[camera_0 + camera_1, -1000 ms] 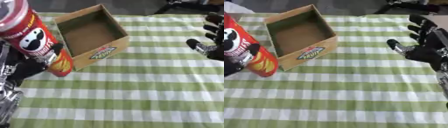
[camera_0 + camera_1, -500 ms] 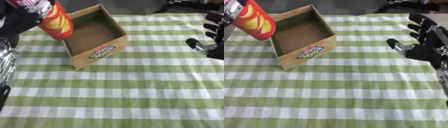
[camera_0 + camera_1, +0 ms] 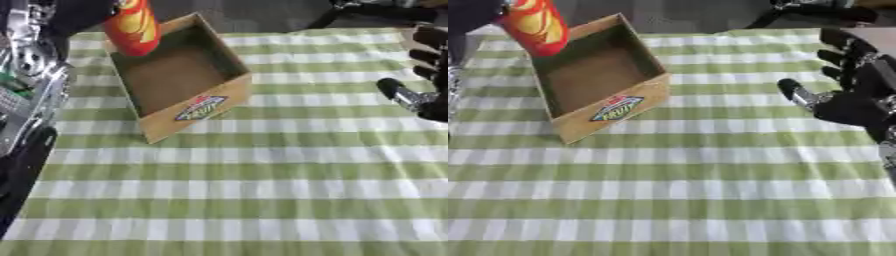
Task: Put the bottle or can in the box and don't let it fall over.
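Far left: robot's left arm comes in along the view's left edge, silver and black. Left hand (image 3: 470, 12) sits at the top-left corner, mostly cut off by the frame; fingers appear wrapped round the can (image 3: 133, 27), but the grip itself is barely in view. Can is red w/ yellow print, roughly upright w/ a slight tilt, held in the air over the box's far-left corner, base well above rim height.

Change vs 1 s ago: can was lower, beside the box's left wall, well above the tabletop. Half a sec ago it was already up over the left rim. Now it's gone further back and up, so only the lower part shows. Box hasn't shifted on the cloth.

Meaning: lift and carry-over look done; lowering not yet started, imo. Can needs to come toward the box centre before going down, or the base may catch the far-left wall and tip.

Centre: cardboard box (image 3: 179, 80), open top, empty, set askew on the green-checked tabletop (image 3: 262, 190), logo on the near wall.

Right: right hand (image 3: 846, 95) idle at the right edge, fingers spread open, holding nothing, well apart from the box.
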Robot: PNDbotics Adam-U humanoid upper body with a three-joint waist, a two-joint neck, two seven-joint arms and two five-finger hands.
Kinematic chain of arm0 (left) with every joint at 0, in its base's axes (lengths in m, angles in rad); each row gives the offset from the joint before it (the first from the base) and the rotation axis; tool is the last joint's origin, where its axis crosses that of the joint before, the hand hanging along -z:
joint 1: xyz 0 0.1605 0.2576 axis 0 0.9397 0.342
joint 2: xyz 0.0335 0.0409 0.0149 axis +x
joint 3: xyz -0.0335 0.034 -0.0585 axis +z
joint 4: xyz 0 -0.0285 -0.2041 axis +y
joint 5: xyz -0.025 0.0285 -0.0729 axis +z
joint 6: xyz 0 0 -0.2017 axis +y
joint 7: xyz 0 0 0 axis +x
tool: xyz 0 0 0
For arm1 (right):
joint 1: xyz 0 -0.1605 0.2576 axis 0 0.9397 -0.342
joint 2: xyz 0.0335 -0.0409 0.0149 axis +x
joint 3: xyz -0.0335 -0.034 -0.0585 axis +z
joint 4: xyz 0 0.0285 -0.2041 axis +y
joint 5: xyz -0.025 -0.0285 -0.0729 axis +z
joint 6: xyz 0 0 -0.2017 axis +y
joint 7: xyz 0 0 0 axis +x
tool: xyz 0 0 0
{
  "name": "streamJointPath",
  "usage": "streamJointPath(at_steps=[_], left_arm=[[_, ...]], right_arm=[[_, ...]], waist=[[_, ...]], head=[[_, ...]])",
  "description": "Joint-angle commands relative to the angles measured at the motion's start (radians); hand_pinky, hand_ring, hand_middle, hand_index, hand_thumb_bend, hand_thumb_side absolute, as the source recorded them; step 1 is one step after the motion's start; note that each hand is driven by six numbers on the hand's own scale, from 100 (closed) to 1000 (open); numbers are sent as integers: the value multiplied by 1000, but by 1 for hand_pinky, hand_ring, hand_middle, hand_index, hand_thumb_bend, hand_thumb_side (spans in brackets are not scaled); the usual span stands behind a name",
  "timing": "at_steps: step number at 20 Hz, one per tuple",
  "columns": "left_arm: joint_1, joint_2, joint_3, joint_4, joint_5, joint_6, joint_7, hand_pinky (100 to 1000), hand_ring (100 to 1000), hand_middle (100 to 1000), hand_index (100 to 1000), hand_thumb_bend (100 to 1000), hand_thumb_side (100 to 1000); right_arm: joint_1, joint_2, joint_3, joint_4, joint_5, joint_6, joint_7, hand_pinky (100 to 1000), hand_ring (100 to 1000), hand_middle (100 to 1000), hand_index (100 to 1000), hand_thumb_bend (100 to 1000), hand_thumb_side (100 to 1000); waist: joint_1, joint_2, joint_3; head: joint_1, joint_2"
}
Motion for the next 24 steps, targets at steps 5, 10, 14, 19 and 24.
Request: streamJointPath(at_steps=[5,10,14,19,24], left_arm=[[-58,-59,4,235,-42,-80,-35,674,785,645,400,188,164],[-82,-106,10,392,-95,-141,-19,699,799,694,467,331,205],[-86,-121,1,446,-183,-154,-60,725,820,744,722,612,270],[-84,-114,4,451,-318,-120,-99,764,839,752,812,902,309],[-76,-102,16,416,-401,-70,-142,786,854,755,831,971,373]], right_arm=[[-42,-12,2,-23,-5,-5,2,1000,1000,1000,961,457,100],[-42,-7,5,-22,-6,-5,4,1000,1000,1000,959,453,100],[-38,-4,5,-22,-9,-5,5,1000,1000,1000,960,456,100],[-29,-6,3,-21,-12,-4,2,1000,1000,1000,960,457,100],[-22,-6,1,-18,-15,-4,1,1000,1000,1000,960,459,100]], waist=[[-10,-2,-26],[-13,7,-38],[-12,9,-38],[-11,5,-34],[-11,-2,-27]], head=[[18,-67],[30,-79],[26,-73],[20,-60],[15,-48]])
